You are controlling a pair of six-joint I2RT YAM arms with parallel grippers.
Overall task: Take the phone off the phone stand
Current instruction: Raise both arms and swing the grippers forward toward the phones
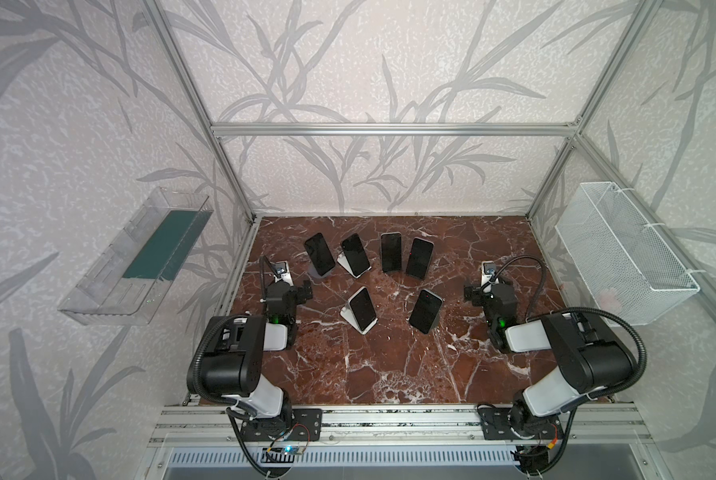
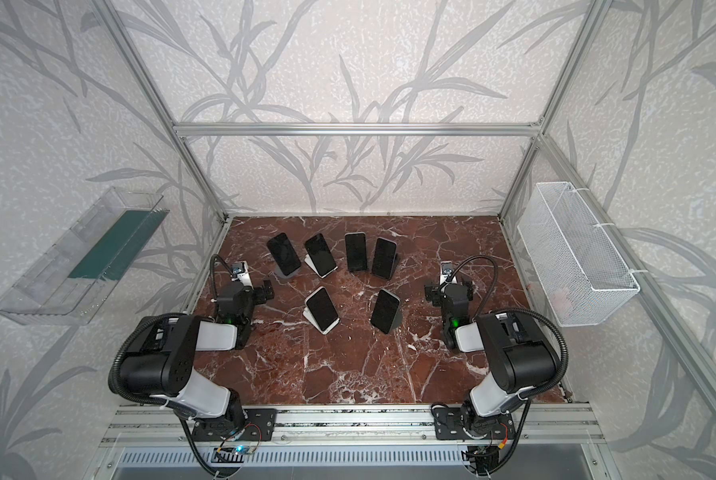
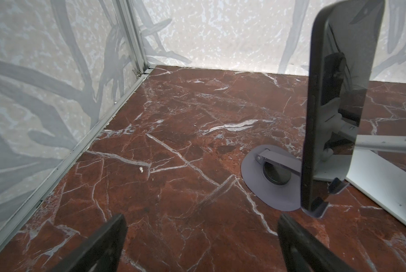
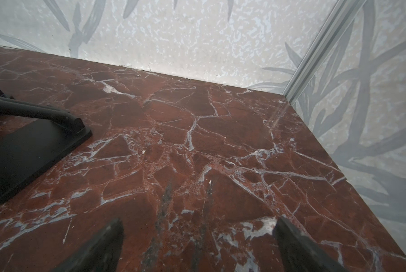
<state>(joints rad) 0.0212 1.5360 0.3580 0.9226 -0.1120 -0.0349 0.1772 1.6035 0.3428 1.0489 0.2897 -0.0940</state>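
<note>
Phones (image 1: pixel 390 252), six of them, all lean dark-screened on their stands on the table (image 1: pixel 389 374); none is off its stand. In both top views you find them ahead of your grippers and between them: a far row of four and a near pair.

Your left gripper (image 3: pixel 202 219) is wide open, with only bare table between its fingers (image 3: pixel 107 242). Closest to it is the far-left phone (image 1: pixel 319 253), just ahead and to its right, not touching. In the left wrist view you see this phone almost edge-on, tilted slightly back, its lower edge seated in the lip of a grey stand (image 3: pixel 261 190) with a round base. A white stand (image 3: pixel 385 188) lies just beyond that one, farther to the gripper's right.

Your right gripper (image 4: pixel 198 221) is also spread wide and holds nothing. Ahead and to its left sits a black stand (image 4: pixel 27 153), near but apart; its phone is cut off in the right wrist view.

The near-left phone (image 1: pixel 362 308) stands well to the right of your left gripper, the near-right phone (image 1: pixel 425 311) well to the left of your right gripper.

A clear bin (image 1: pixel 98 286) hangs on the wall beyond your left gripper, a mesh basket (image 1: pixel 626 257) beyond your right
</note>
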